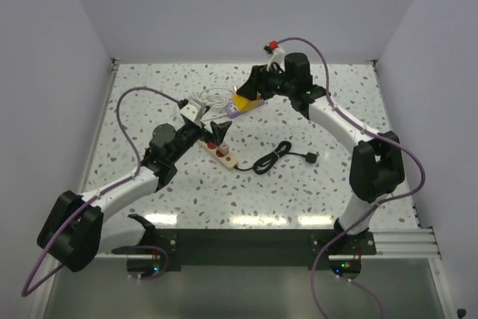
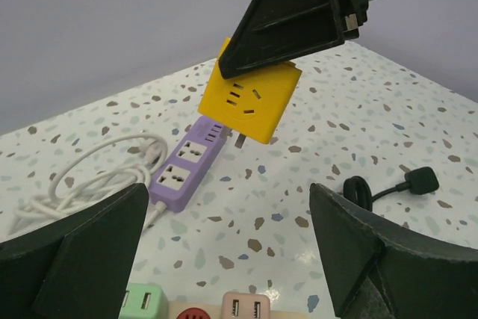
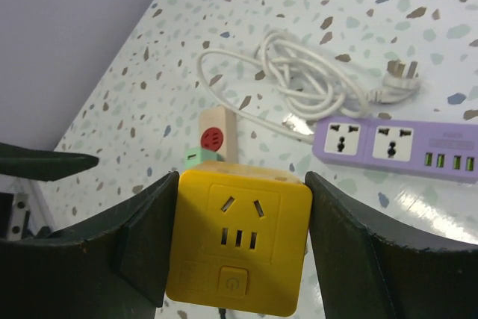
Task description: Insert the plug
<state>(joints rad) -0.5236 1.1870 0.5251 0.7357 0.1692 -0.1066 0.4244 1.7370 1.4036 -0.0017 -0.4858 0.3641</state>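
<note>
Insertion was not yet made; right gripper (image 1: 254,93) clamped the yellow cube adapter (image 2: 250,102) (prongs bare) above the purple strip (image 2: 190,163); left gripper (image 2: 224,248) stood wide, empty.

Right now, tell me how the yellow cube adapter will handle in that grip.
The yellow cube adapter looks rigid, so the right gripper pinching its flat sides probably won't deform it. Its smooth plastic may slip or twist when pushed. Its prongs stick out of one face, so set down there it would likely tip.

Plain pale walls (image 1: 246,5) enclose a speckled terrazzo tabletop (image 1: 299,196).
</note>
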